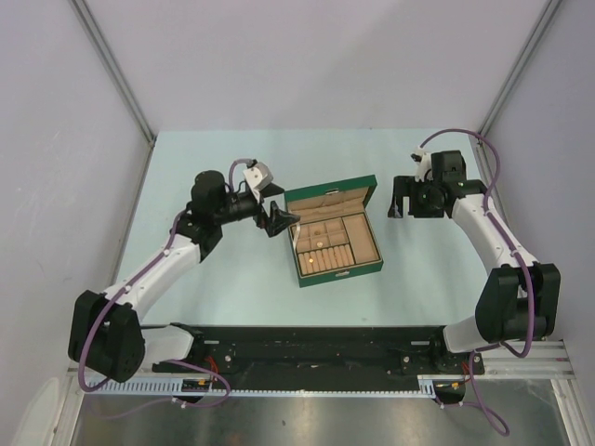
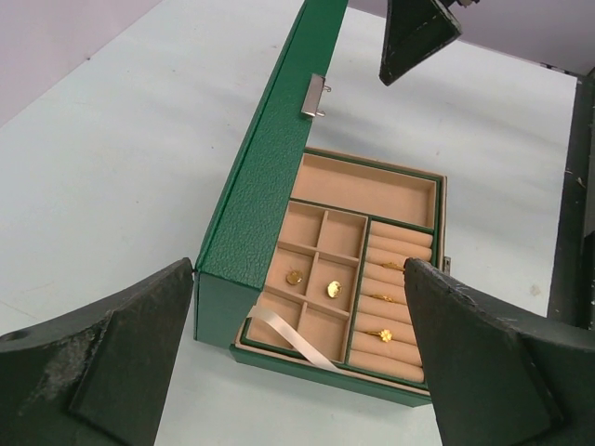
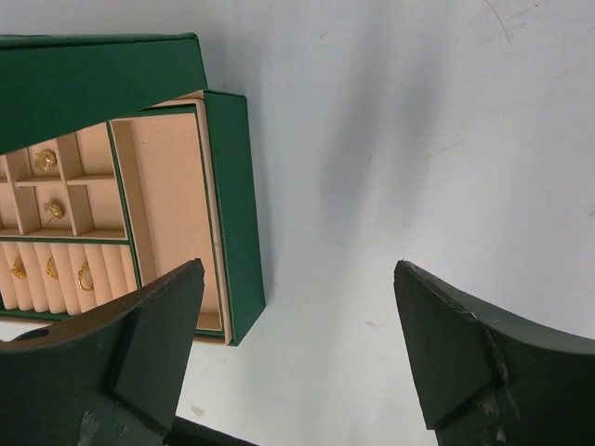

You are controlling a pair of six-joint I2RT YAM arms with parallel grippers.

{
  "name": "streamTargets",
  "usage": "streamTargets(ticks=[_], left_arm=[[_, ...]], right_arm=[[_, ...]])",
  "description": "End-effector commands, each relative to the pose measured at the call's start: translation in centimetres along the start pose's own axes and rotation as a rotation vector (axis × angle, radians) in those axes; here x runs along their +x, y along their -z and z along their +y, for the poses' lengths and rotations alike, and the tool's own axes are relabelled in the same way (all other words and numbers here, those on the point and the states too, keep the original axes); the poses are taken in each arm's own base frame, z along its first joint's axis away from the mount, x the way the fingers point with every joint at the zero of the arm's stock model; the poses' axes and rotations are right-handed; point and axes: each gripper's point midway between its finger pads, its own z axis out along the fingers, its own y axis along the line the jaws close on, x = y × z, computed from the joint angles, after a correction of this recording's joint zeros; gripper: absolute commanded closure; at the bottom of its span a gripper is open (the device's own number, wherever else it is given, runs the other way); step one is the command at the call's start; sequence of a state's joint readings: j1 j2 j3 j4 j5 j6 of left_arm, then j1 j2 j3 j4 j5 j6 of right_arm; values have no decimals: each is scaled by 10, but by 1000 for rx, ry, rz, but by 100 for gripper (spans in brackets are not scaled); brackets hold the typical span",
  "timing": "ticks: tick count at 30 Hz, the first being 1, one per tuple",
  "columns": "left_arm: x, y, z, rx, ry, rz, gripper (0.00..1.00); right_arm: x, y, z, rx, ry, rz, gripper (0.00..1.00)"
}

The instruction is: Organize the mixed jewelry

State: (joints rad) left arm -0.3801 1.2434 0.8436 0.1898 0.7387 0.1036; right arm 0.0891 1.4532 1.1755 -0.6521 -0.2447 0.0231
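Note:
No silvery chain necklace or thin silvery loop shows in any view. The open green box [image 1: 370,262] stands mid-table with its lid [image 1: 330,195] up. In its tan lining lie two small gold studs [image 2: 334,289] and several gold rings [image 2: 384,334] on the ring rolls; they also show in the right wrist view [image 3: 54,210]. My left gripper [image 1: 284,219] is open and empty at the box's left side, looking into it [image 2: 299,265]. My right gripper [image 1: 402,212] is open and empty to the right of the box, over bare table [image 3: 299,267].
A pale ribbon [image 2: 288,336] hangs over the box's left edge. A metal clasp [image 2: 314,96] sits on the lid's edge. The long tan compartment [image 3: 167,204] holds nothing. The black rail [image 1: 307,344] runs along the near table edge.

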Motion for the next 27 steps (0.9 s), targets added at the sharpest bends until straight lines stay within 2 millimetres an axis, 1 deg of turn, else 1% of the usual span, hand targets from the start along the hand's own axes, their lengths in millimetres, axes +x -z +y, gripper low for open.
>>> streamTargets(ticks=[1, 4, 7, 12, 14, 15, 16, 21, 24, 25, 27], left_arm=[[-4, 6, -18, 55, 6, -9, 0], [-8, 8, -23, 72, 2, -14, 0], [-7, 8, -27, 88, 7, -5, 0], [-2, 6, -34, 113, 6, 13, 0], [3, 4, -38, 126, 7, 28, 0], [5, 3, -40, 129, 10, 35, 0], [8, 3, -41, 131, 12, 42, 0], [12, 1, -39, 115, 8, 52, 0], [13, -1, -35, 90, -7, 59, 0], [13, -3, -37, 90, -15, 63, 0], [14, -7, -32, 56, -38, 73, 0]], right_arm=[[-14, 12, 0, -5, 20, -68, 13], [-15, 14, -3, 0, 13, -76, 12], [-18, 18, -8, 11, 2, -91, 13], [-24, 25, -20, 32, -31, -121, 13], [-26, 28, -19, 29, -27, -134, 13], [-28, 32, -31, 50, -57, -144, 13], [-28, 33, -32, 49, -61, -147, 13], [-31, 41, -37, 53, -80, -170, 13], [-32, 43, -36, 50, -82, -178, 13], [-33, 44, -36, 48, -84, -181, 13], [-33, 45, -36, 46, -82, -186, 13]])
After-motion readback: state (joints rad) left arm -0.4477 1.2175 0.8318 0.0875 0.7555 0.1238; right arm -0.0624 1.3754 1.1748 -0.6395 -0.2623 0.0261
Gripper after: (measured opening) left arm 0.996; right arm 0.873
